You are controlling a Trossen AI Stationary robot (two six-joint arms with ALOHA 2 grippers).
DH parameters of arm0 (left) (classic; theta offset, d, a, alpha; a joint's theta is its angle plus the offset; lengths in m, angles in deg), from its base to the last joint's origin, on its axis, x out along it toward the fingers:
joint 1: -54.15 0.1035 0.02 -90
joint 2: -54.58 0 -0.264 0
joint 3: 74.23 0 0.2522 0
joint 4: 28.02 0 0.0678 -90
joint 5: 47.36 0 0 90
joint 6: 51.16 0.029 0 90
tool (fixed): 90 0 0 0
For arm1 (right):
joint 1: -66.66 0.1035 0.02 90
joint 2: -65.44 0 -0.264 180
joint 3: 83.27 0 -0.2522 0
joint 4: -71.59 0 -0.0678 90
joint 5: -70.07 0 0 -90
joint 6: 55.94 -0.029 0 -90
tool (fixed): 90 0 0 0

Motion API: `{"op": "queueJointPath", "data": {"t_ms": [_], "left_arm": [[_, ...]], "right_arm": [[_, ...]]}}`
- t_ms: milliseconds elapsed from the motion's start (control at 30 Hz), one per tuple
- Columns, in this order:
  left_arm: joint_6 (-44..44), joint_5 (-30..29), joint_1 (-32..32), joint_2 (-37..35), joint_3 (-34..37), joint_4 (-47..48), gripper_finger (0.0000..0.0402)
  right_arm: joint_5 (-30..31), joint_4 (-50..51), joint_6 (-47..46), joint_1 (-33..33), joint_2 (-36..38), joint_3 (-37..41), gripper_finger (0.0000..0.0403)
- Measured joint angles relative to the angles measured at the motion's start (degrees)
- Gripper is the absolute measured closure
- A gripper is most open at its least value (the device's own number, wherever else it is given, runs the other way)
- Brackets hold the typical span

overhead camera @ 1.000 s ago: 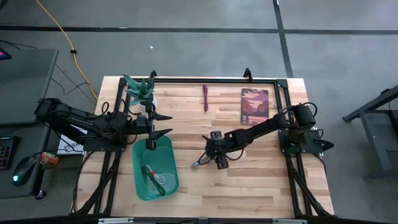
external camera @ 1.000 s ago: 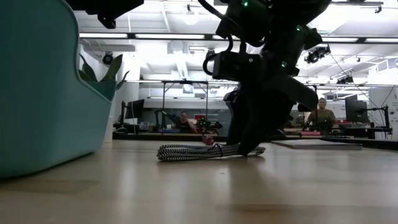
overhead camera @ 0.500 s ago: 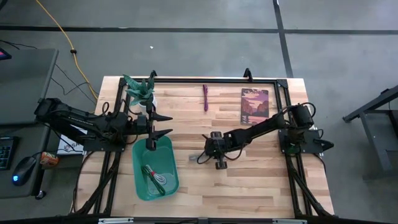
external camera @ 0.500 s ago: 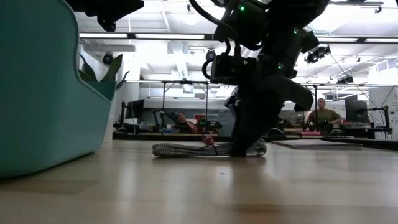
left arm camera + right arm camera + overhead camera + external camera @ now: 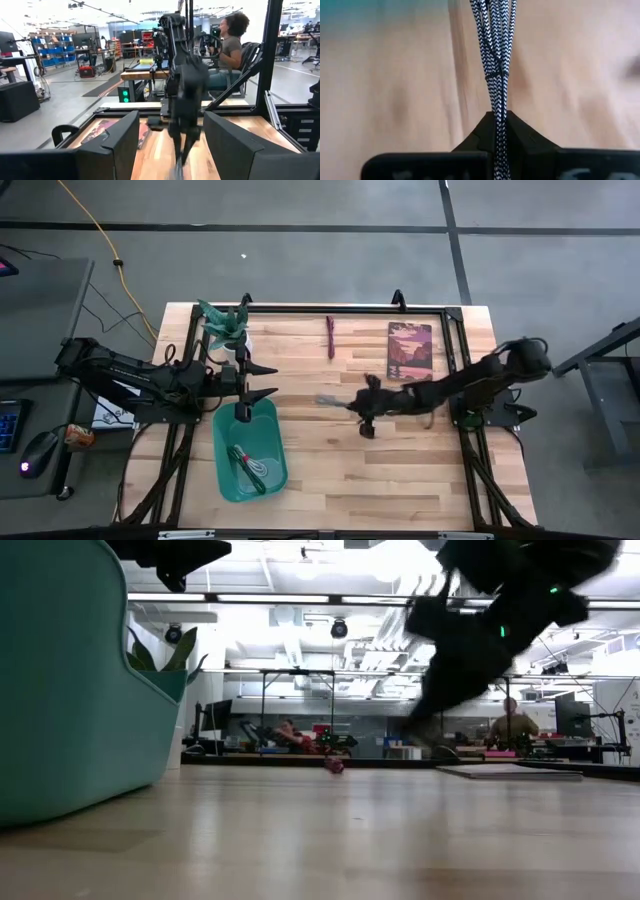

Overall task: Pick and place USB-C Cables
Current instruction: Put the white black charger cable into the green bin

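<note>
A black-and-white braided USB-C cable [image 5: 495,45], bundled with a thin tie, is held by my shut right gripper [image 5: 360,407] above the table's middle. In the high view the cable [image 5: 330,399] sticks out from the fingers toward the table's left. A dark maroon cable [image 5: 330,337] lies flat near the far edge. A green cable [image 5: 240,455] and a grey cable [image 5: 258,469] lie in the teal bin [image 5: 272,430]. My left gripper [image 5: 268,380] hangs open over the bin's far end, touching nothing. My right gripper pinches the bundle's strands [image 5: 499,112] between its two fingers, a little behind the tie. The fingers come from the table's right, and the cable runs along them and out past their tips. It is lifted clear of the table.
A book [image 5: 410,350] lies at the far right and a potted plant [image 5: 225,325] stands at the far left corner. A black frame [image 5: 320,310] borders the table. People sit at desks beyond the table in the low view.
My right gripper has shut on the braided cable, which was lying on the table, and has risen with it toward the far edge. The cable has come off the wood and no longer shows on the table in the low view.
</note>
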Motion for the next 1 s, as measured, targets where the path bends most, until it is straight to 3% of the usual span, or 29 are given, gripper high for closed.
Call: {"op": "queueJointPath", "data": {"t_ms": [133,233,633,833,1000], "left_arm": [[-0.02,-0.02,0.04,-0.01,0.00,-0.65,0.0200],[-0.71,-0.02,0.04,0.00,0.00,-0.73,0.0200],[-2.91,0.42,1.68,5.36,0.00,-8.43,0.0200],[-0.04,4.05,1.37,5.42,0.00,-8.99,0.0195],[2.75,5.27,-0.05,5.42,0.00,-9.18,0.0168]], "right_arm": [[1.69,-33.24,3.29,0.00,1.46,7.97,0.0400],[2.99,-43.82,6.98,-0.11,-0.18,8.58,0.0400],[-3.81,-44.25,18.07,-1.60,-14.16,-14.60,0.0402],[-4.39,-40.04,20.16,-1.63,-15.43,-19.37,0.0402],[-3.97,-40.57,21.75,-1.63,-14.60,-19.31,0.0402]]}}
